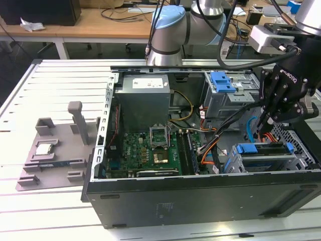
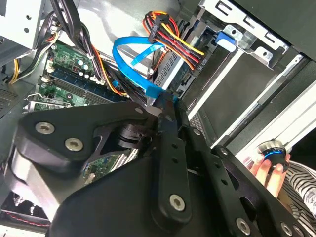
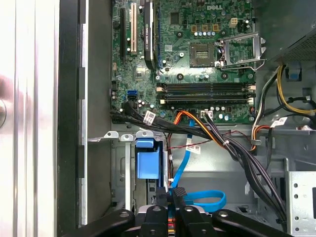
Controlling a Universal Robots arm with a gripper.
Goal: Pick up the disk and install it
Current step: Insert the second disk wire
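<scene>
A slatted grey bench [image 1: 55, 75] carries an open black computer case [image 1: 200, 203] lying on its side, with the green motherboard [image 1: 145, 150] exposed. The robot arm [image 1: 170, 30] reaches over the far side of the case to the exterior view's right.

The disk [image 1: 271, 150] sits in the lower drive bay at that end, near the case wall closest to the camera. It appears already slid into place. Its long axis runs across the exterior view from left to right. Its blue carrier frame [image 3: 148, 163] shows in the first wrist view, just beside the fingertips.

The black gripper [image 1: 264, 123] hangs beside the disk's bay, pointing down at the cables. This puts the disk on the near-wall side of the fingers.

In both wrist views the fingers [image 3: 161, 201] look nearly closed, with a small gap at the tips. The tips are at the plug end of a thin blue data cable [image 3: 205, 201], which loops beside the bay. I cannot tell whether the plug is pinched between them or only touched.
</scene>
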